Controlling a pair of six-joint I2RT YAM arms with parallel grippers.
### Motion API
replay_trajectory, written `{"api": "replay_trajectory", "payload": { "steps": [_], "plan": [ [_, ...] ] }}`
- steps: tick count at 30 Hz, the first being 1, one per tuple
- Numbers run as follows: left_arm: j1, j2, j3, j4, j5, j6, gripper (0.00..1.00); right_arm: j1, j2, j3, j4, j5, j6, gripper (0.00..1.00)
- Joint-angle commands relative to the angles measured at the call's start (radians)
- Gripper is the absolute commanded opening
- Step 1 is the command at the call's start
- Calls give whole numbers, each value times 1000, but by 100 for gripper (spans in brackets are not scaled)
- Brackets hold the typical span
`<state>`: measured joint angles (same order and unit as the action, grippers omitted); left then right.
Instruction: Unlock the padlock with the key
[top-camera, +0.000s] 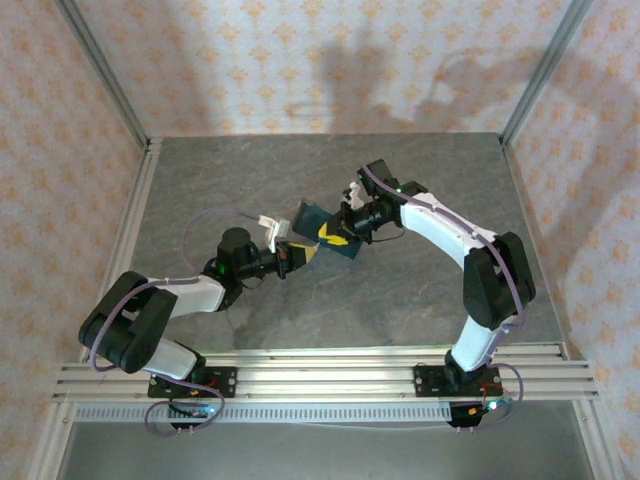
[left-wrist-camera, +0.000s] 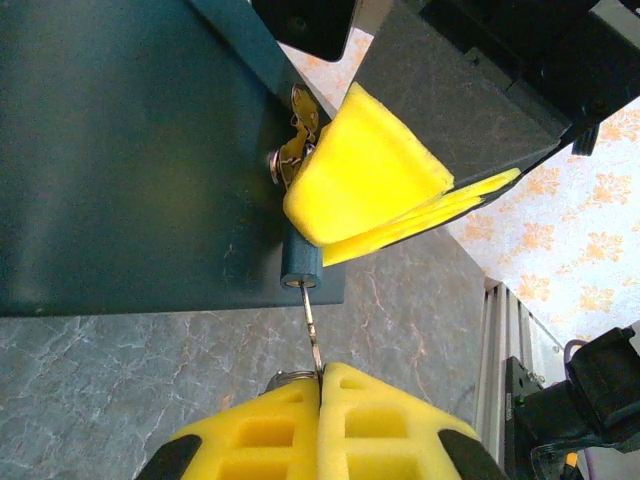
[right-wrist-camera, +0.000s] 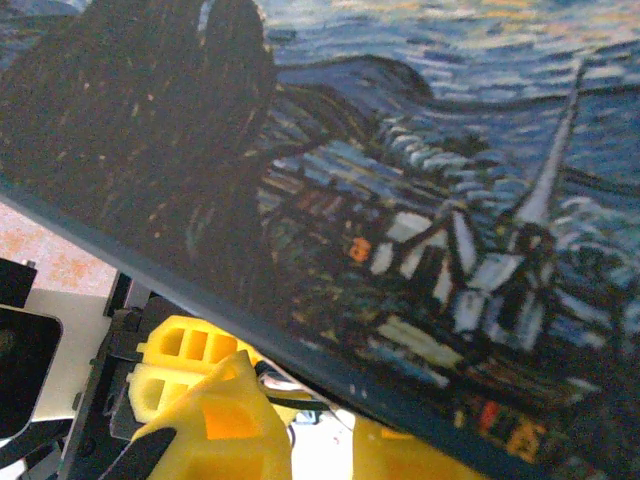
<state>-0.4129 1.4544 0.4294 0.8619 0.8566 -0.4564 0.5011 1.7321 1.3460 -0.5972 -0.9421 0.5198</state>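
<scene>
Silver key (left-wrist-camera: 309, 318) lengthwise, padlock (left-wrist-camera: 130, 150) to left pincer (left-wrist-camera: 322, 388)

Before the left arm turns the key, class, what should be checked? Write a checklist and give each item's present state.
1. Right end effector grips the padlock: ok. Its yellow pad presses on the padlock's edge.
2. Left end effector holds the key: ok. Its fingers are shut on the thin metal shaft.
3. Key's metal shaft meets the padlock's teal end: ok in the left wrist view.
4. Key seated in a keyhole: cannot tell. The keyhole itself is hidden.
5. Padlock lifted off the table: ok.
</scene>
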Motion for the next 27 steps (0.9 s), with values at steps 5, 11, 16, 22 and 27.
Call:
{"api": "replay_trajectory", "payload": {
  "steps": [5,11,16,22,27],
  "plan": [
    [-15,-11,42,29,-85,17,0,18,-37,-13,25,-82,9,0],
    [-11,-5,27,16,-103,45,0,17,-33,-7,-5,-76,-11,0],
    [5,-38,13,-24,-103,76,0,17,-31,-2,-15,-61,-15,0],
    [13,-43,15,-16,-78,71,0,16,-27,-6,-13,-67,-16,0],
    [12,-3,25,38,-79,37,0,17,-33,-13,-6,-70,-8,0]
  ]
}}
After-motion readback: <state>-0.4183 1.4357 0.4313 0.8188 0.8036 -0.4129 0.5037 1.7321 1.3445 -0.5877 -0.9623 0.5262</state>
